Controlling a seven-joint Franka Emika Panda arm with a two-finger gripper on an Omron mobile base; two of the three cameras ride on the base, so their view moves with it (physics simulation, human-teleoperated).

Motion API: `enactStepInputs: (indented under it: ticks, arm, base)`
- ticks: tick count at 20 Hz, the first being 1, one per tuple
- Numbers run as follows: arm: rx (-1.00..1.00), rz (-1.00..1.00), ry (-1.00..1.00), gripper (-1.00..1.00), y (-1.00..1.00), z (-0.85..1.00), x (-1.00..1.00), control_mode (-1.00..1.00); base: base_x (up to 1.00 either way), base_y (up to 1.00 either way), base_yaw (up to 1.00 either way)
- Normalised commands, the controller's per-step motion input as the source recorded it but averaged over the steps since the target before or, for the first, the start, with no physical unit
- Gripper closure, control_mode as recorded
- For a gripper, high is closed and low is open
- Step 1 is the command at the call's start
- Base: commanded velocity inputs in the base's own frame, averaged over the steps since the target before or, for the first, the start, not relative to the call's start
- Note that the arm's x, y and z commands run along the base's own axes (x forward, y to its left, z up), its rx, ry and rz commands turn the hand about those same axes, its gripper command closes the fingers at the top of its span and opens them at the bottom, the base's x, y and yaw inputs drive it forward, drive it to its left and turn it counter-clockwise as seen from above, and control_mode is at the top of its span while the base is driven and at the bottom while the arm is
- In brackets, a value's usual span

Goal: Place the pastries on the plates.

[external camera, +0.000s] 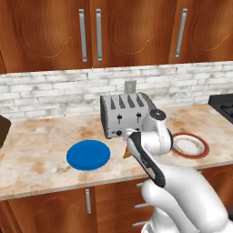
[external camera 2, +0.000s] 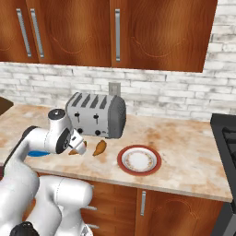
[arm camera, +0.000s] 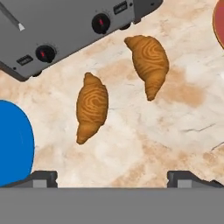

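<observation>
Two golden-brown pastries lie on the marble counter in front of the toaster. In the hand view one pastry (arm camera: pixel 92 107) is left of centre and the other pastry (arm camera: pixel 148 61) is up to the right. My gripper (arm camera: pixel 113 177) hovers above them, open, with nothing between its fingers (arm camera: pixel 41 177). The blue plate (arm camera: pixel 13 144) (external camera: pixel 88 154) lies bare to the left of the pastries. The white plate with a red rim (external camera 2: pixel 138 159) (external camera: pixel 190 145) lies bare to their right. In the right base view both pastries show beside my hand (external camera 2: pixel 77 140).
A silver four-slot toaster (external camera: pixel 125 113) (external camera 2: pixel 96 114) stands just behind the pastries. A dark stove (external camera 2: pixel 228 133) borders the counter at the far right. Wooden cabinets (external camera: pixel 91 32) hang above the brick wall. The counter's front edge (external camera: pixel 68 189) runs close below the plates.
</observation>
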Motion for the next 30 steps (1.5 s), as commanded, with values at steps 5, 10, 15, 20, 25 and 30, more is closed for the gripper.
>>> enactStepInputs:
  ticks: [5, 10, 15, 20, 25, 30]
  arm:
    - [0.00, 0.00, 0.00, -1.00, 0.02, -0.38, 0.56, -1.00]
    - [0.00, 0.00, 0.04, -1.00, 0.05, -0.33, 0.55, -1.00]
    - [0.00, 0.00, 0.02, -1.00, 0.26, -0.28, 0.53, -1.00]
    - [0.00, 0.00, 0.09, -1.00, 0.04, -0.55, 0.35, -1.00]
    - [0.00, 0.00, 0.04, 1.00, 0.13, -0.58, 0.23, -1.00]
    - [0.00, -0.01, -0.01, 1.00, 0.08, -0.24, 0.01, -1.00]
  base:
    - [0.00, 0.00, 0.00]
    - [0.00, 0.00, 0.00]
    - [0.00, 0.00, 0.00]
    - [0.00, 0.00, 0.00]
    - [0.00, 0.00, 0.00]
    - [0.00, 0.00, 0.00]
